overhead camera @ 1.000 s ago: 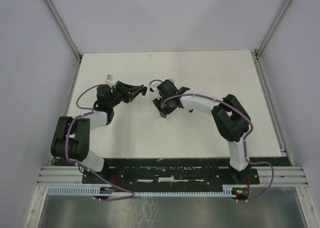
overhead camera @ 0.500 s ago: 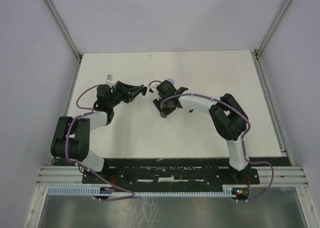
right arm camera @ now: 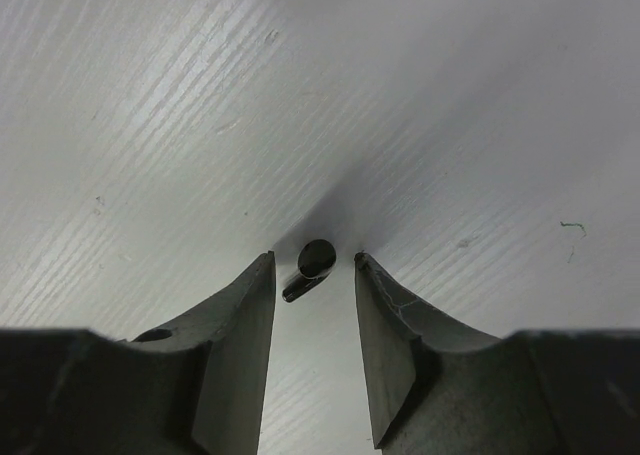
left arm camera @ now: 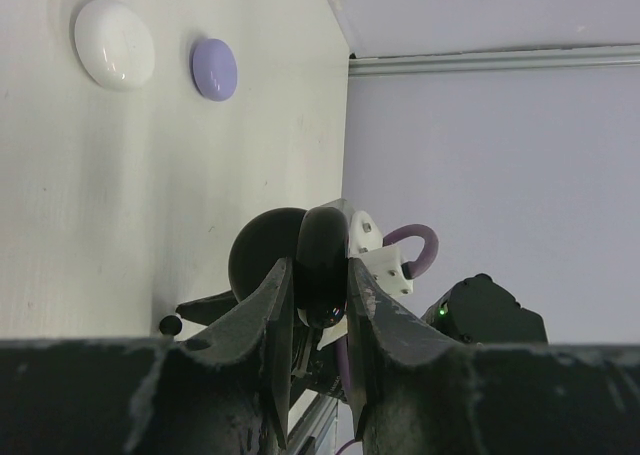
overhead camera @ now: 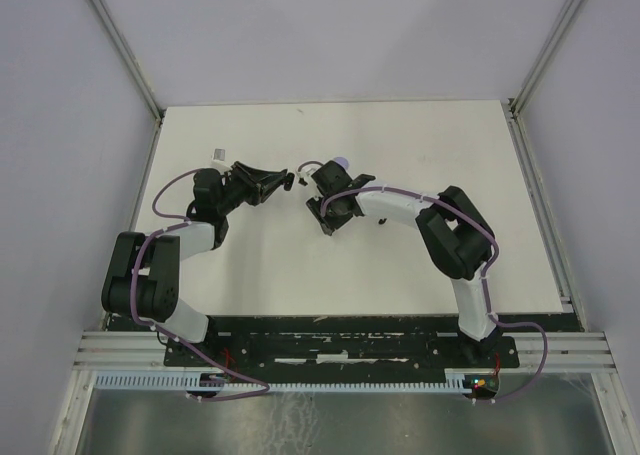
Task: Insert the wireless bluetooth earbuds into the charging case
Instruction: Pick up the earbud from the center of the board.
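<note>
Left tool point(left arm camera: 320, 275) clamps a black case point(left arm camera: 262, 255); right tool point(right arm camera: 314, 262) apparently hangs part-open, pointing down.

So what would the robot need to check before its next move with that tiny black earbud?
1. Left claw clamped on the black case: ok.
2. Black earbud sits between the jaws of the right claw: ok.
3. Right claw gripping the earbud: not ok, gaps on both sides.
4. Case opening facing the earbud: cannot tell.
5. White puck and lilac puck away from the case: ok.
</note>
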`<state>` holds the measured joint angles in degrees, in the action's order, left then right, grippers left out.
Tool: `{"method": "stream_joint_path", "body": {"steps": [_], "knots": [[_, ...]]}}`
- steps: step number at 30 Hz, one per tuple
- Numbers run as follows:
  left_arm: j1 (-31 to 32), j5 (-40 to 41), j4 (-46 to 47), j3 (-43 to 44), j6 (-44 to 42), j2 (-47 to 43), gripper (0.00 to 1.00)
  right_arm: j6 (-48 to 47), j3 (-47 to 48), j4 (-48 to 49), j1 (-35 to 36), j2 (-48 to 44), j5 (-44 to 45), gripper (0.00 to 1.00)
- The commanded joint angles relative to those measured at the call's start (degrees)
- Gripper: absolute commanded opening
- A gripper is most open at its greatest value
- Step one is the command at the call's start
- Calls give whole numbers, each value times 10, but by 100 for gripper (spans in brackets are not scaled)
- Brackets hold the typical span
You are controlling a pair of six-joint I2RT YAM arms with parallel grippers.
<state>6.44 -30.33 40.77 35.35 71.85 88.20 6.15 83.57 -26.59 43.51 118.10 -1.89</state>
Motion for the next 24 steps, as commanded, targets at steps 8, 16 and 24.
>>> {"method": "stream_joint_path", "body": {"steps": [8, 16, 24], "knots": [[-3, -5, 19, 13, 11, -21, 3, 8, 29, 13, -4, 7, 38, 45], [-3, -3, 19, 12, 11, -23, 3, 17, 29, 13, -7, 6, 67, 45], [-3, -3, 18, 11, 11, -24, 3, 27, 31, 12, -12, 6, 78, 44]]}}
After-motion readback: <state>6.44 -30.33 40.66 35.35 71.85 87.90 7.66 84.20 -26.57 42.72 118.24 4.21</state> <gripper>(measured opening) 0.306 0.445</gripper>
